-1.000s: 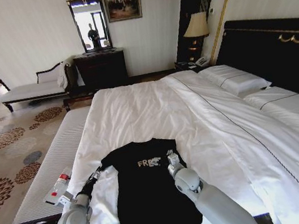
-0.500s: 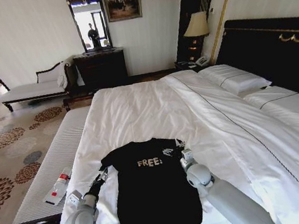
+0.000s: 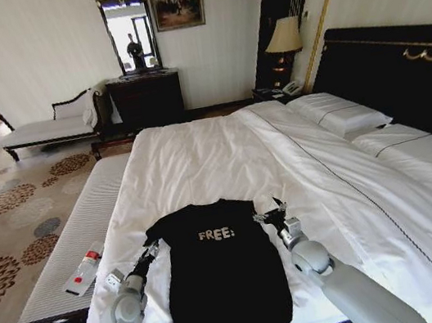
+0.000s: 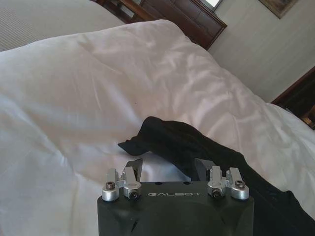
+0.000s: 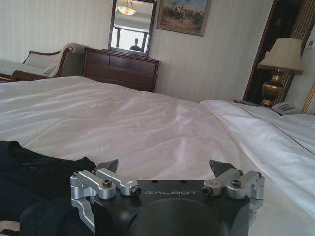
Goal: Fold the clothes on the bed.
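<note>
The clothes are one black T-shirt (image 3: 219,281) with white "FREE!" lettering, lying flat on the near part of the bed (image 3: 199,160). My left gripper (image 3: 151,250) hovers open at the shirt's left shoulder. In the left wrist view the left gripper (image 4: 167,168) has a black sleeve (image 4: 172,140) just beyond its fingertips, with nothing between them. My right gripper (image 3: 270,214) is open beside the shirt's right shoulder, over the white duvet. In the right wrist view the right gripper (image 5: 165,169) holds nothing and the shirt (image 5: 34,164) lies off to one side.
A pale upholstered bench (image 3: 85,221) runs along the bed's left side with a small bottle (image 3: 85,271) on it. Pillows (image 3: 341,117) and a dark headboard (image 3: 400,68) are at the right. A dresser (image 3: 146,98) and a lamp (image 3: 286,36) stand by the far wall.
My right gripper has moved rightward off the shirt's chest, so the whole lettering shows. The left arm has moved down a little, its gripper still by the left shoulder.
</note>
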Robot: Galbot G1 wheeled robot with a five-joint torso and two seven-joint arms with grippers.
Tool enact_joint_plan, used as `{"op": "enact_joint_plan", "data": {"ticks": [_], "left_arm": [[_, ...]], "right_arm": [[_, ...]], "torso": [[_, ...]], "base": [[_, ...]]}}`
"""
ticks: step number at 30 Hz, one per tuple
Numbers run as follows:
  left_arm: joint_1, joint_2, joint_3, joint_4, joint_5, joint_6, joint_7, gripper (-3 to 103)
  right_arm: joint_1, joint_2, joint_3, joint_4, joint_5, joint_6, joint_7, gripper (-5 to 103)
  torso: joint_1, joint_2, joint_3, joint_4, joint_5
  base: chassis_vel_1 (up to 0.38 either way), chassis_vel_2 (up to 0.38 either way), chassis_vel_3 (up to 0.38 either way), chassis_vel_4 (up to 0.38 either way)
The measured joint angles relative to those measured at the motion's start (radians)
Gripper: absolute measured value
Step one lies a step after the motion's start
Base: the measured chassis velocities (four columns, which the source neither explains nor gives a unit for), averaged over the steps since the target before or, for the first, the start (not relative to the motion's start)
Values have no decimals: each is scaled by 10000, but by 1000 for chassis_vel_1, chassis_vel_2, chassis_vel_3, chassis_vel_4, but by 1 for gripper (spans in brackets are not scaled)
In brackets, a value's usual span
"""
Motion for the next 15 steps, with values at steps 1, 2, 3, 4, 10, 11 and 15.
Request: {"op": "enact_joint_plan", "data": {"ticks": [1,2,3,4,10,11,15], "left_arm": [[-24,-9,-19,80,6,-5,16,62],[-24,-9,-19,80,6,-5,16,62],[-104,-15,-123,327,147,-38,159,61],[-226,100,-315,675,250,-72,375,61],[-868,231,-203,1391,348,-202,470,58],[-868,231,-203,1391,348,-202,470,58],[-1300,288,50,1685,397,-211,471,49]], "right_arm": [[-17,-9,24,16,3,5,2,100],[-17,-9,24,16,3,5,2,100],[-58,-25,67,49,15,13,8,100],[-118,-23,93,92,18,17,65,100],[-102,15,19,111,7,-61,262,100],[-102,15,19,111,7,-61,262,100],[-116,40,-16,158,7,-128,339,100]], "torso": [[0,0,0,1,-1],[0,0,0,1,-1],[0,0,0,2,-1],[0,0,0,2,0],[0,0,0,3,-2],[0,0,0,3,-2],[1,0,0,1,0]], "base": [[0,0,0,0],[0,0,0,0],[0,0,0,0],[0,0,0,0],[0,0,0,0],[0,0,0,0],[0,0,0,0]]}}
